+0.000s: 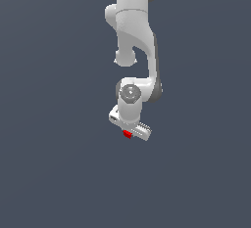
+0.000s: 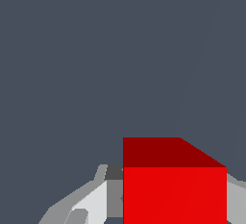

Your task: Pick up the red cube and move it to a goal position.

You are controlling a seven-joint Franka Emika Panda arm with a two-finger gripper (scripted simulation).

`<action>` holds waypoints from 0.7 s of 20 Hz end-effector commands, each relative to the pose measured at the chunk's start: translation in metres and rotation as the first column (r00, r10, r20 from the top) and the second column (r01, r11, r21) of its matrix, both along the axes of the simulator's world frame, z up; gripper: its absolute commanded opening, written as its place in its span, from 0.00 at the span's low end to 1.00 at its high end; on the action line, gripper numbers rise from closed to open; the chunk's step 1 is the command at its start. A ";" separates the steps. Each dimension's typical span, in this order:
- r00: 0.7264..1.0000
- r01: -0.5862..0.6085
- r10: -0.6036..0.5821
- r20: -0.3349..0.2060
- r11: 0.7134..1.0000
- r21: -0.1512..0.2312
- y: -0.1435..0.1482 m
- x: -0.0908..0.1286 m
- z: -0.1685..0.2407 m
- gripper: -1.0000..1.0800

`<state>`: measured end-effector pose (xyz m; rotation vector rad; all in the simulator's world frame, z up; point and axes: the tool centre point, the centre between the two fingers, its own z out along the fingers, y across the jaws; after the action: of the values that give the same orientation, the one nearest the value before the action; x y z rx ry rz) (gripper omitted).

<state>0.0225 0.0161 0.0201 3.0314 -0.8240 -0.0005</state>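
The red cube [image 1: 127, 134] shows as a small red patch just under the white gripper [image 1: 129, 131] in the exterior view, mostly hidden by the hand. In the wrist view the red cube [image 2: 174, 189] fills the space between the two fingers [image 2: 98, 200]. A grey pad lies against one of its sides and the other finger touches the opposite side. The gripper is shut on the cube. No goal marker shows in either view.
The white arm [image 1: 135, 36] comes down from the top of the exterior view to the gripper. A plain dark grey floor [image 1: 49, 148] surrounds it, and no other object shows.
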 end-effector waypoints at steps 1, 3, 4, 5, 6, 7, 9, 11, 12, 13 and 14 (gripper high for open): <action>1.000 0.002 -0.002 0.000 1.000 0.000 0.000 0.000 0.000 0.00; 1.000 0.002 -0.002 0.000 1.000 0.000 0.000 0.000 0.000 0.00; 1.000 0.002 -0.002 0.000 1.000 0.000 0.000 0.000 0.000 0.00; 1.000 0.002 -0.002 0.000 1.000 0.000 0.000 0.000 0.000 0.00; 1.000 0.002 -0.002 0.000 1.000 0.000 0.000 0.000 0.000 0.00; 1.000 0.002 -0.002 0.000 1.000 0.000 0.000 0.000 0.000 0.00; 1.000 0.001 -0.001 0.000 1.000 0.000 0.000 0.000 0.000 0.00; 1.000 0.001 -0.001 0.000 1.000 0.000 0.000 0.001 0.003 0.00; 1.000 0.001 -0.001 0.000 1.000 0.000 -0.001 0.001 0.005 0.00; 1.000 0.001 -0.001 0.000 1.000 0.000 -0.001 0.001 0.008 0.00; 1.000 0.001 -0.001 0.000 1.000 0.000 -0.002 0.001 0.012 0.00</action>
<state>0.0228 0.0153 0.0267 3.0308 -0.8251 -0.0028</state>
